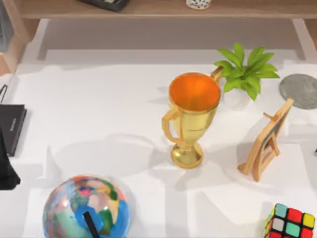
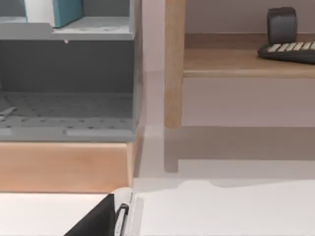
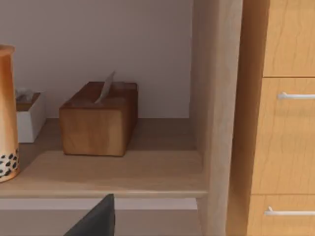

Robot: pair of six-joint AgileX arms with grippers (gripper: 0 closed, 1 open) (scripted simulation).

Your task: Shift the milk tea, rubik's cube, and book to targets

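Left arm (image 1: 6, 163) is sitting at the table's left edge just beside the black slab (image 1: 11, 126); can't tell its finger state. Rubik's cube (image 1: 290, 223) is resting at the table's front right corner, w/ the grey disc (image 1: 301, 90) lying at the far right, behind the wooden easel (image 1: 265, 141). Milk tea (image 3: 7, 113) is standing on a shelf near the wooden tissue box (image 3: 98, 120) in right wrist view. Book (image 2: 61, 11) is standing in a grey rack (image 2: 69, 73) in left wrist view.
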